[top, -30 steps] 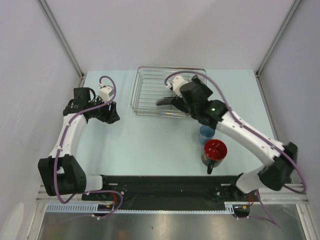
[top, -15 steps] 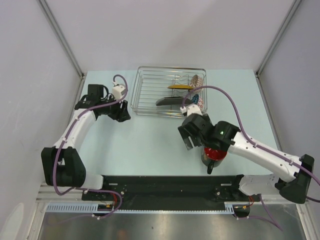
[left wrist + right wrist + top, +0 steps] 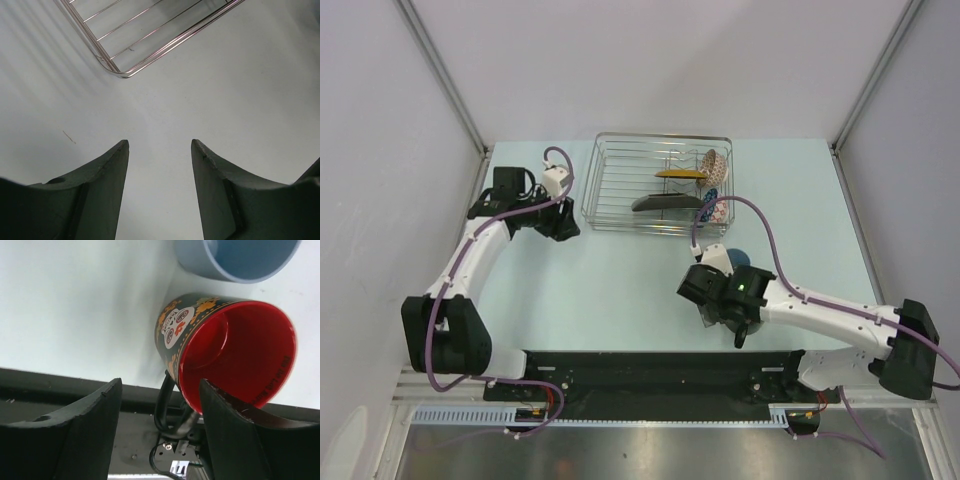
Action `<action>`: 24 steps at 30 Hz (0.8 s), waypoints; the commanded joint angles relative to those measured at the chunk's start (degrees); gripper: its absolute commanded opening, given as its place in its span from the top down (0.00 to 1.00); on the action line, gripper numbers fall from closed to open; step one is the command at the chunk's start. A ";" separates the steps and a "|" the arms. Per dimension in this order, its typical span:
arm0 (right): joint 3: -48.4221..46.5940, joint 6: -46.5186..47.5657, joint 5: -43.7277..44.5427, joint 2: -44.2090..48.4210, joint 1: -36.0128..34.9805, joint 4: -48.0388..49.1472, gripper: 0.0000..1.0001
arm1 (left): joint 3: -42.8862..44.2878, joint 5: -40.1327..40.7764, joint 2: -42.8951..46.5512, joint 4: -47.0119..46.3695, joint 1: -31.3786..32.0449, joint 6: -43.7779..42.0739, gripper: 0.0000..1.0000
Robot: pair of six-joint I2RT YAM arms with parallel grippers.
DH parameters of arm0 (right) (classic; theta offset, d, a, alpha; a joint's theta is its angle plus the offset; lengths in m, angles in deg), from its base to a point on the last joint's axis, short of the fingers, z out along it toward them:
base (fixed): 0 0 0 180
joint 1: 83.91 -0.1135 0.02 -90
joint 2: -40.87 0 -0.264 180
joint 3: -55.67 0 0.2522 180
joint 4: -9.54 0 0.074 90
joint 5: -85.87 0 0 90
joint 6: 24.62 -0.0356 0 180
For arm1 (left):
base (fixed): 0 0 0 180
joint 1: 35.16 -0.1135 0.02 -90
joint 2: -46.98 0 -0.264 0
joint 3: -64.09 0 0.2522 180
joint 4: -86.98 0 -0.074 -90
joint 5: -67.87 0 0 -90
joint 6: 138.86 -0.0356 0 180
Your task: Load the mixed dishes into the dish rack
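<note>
Jaws of my left gripper (image 3: 160, 145) stand wide and empty, just left of the dish rack (image 3: 605, 185). In front of the rack's right end, my right gripper (image 3: 160, 384) gapes over the dark mug (image 3: 172, 330) beside the light-blue cup (image 3: 235, 255). Next, I judge: descend and pinch its wall.

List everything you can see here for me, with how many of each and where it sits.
dish rack: one, silver wire, far middle of the table
pinkish-beige bowl: one, on edge at the rack's right end
blue patterned bowl: one, on edge, just nearer than the pinkish one
plates: two, one dark and one yellow, in the rack
cup: one, light blue, on the table beside the mug
mug: one, dark with red inside, near the table's front edge
table: one, pale
left gripper: open, over bare table by the rack's corner
right gripper: open, at the mug
</note>
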 commanded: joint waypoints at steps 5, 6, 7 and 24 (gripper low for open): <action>6.75 -5.38 3.75 -1.83 2.41 7.78 0.40 | 3.82 -1.13 0.01 -1.14 -0.20 1.22 0.41; 7.28 -5.38 3.83 -1.75 2.77 8.39 0.41 | 4.00 -1.13 -0.08 -1.31 -0.20 1.31 0.41; 8.32 -5.38 3.75 -1.75 3.12 9.62 0.41 | 4.35 -1.13 -0.17 -1.58 -0.11 1.39 0.41; 15.54 -6.95 0.06 -4.04 5.06 22.02 0.79 | 9.27 3.60 -8.95 -15.36 3.31 11.05 0.41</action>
